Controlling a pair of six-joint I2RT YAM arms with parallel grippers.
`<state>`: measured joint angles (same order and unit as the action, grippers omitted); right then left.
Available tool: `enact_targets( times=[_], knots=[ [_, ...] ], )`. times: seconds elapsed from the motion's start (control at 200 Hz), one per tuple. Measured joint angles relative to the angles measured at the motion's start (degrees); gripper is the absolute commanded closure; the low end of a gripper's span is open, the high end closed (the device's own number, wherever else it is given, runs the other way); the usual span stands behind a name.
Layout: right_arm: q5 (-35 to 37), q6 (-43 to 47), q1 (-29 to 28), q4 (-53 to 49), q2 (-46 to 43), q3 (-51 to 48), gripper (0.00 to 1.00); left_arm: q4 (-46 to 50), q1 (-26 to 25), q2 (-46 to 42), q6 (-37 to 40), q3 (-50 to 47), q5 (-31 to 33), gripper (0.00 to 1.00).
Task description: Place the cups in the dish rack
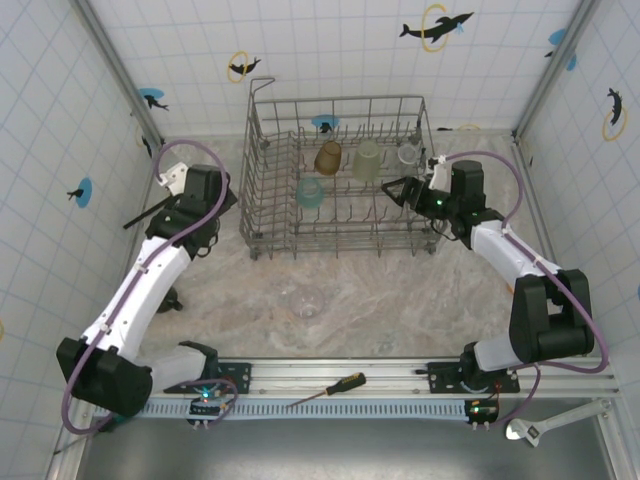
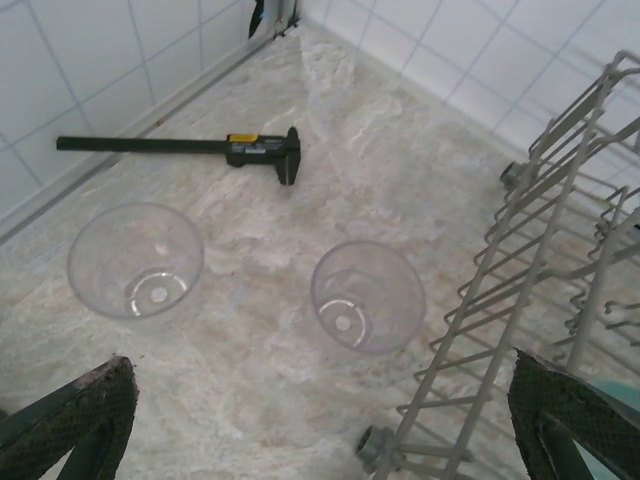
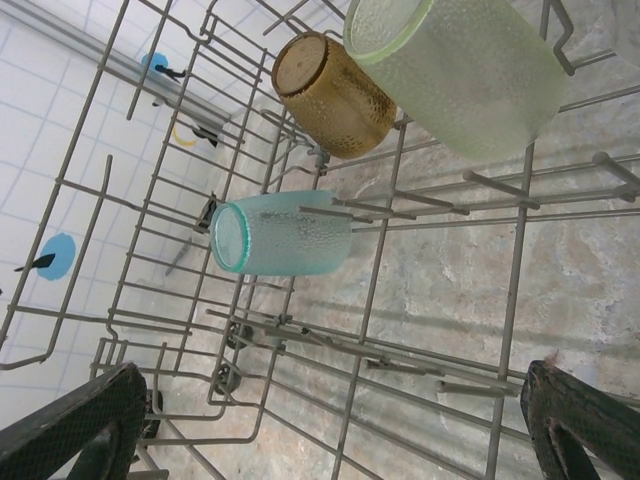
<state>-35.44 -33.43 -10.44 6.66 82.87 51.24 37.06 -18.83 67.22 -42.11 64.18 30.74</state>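
A grey wire dish rack (image 1: 258,180) is sitting in the middle of a marbled worktop (image 1: 400,290), and the loading is looking partly done. Inside the rack, an amber cup (image 3: 330,90), a pale green cup (image 3: 460,70) and a light blue cup (image 3: 285,235) are lying tipped among the tines. A clear cup (image 1: 410,152) is sitting toward the rack's far right corner.

The right pincer (image 3: 330,400) is hanging over the right side of the rack, its jaws spread wide and holding nothing. The left pincer (image 2: 320,390) is hovering just left of the rack, likewise wide open and empty. It is looking down on two upright clear tumblers. The nearer tumbler (image 2: 367,295) is standing just beside the rack's left wall, and the farther tumbler (image 2: 135,262) is standing further out from the rack. A black caliper (image 2: 230,148) is lying beyond them. A third tumbler (image 1: 307,300) is waiting in front of the rack.

The step in hand appears to be fetching the next clear tumbler. The next move is probably calling for the left pincer to drop over the nearer tumbler, straddle its wall without nudging the rack's wires, close gently, then lift it over the rack's wall.
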Motion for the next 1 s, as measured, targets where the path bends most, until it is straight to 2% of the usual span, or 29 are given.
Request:
enact_targets(
  times=[0.12, 0.35, 0.771, 0.996],
  knots=[
    [-0.6, 0.5, 0.0, -1.4, 1.6, 1.9, 0.0, 0.3, 1.7, -3.0, 0.3, -4.2, -1.1, 0.02],
    [-0.8, 0.9, -0.1, -3.2, 1.9, 2.1, 0.0, 2.0, 10.6, -6.3, 2.1, -9.7, -3.3, 0.03],
    [0.0, 0.8, -3.0, -4.0, 1.9, 2.1, 0.0, 2.4, 22.9, -6.4, 3.8, -17.9, -9.2, 0.03],
    [0.6, 0.8, -3.5, -4.3, 1.9, 2.1, 0.0, 0.5, 29.1, -4.0, 5.4, -20.3, -11.9, 0.09]
  ],
)
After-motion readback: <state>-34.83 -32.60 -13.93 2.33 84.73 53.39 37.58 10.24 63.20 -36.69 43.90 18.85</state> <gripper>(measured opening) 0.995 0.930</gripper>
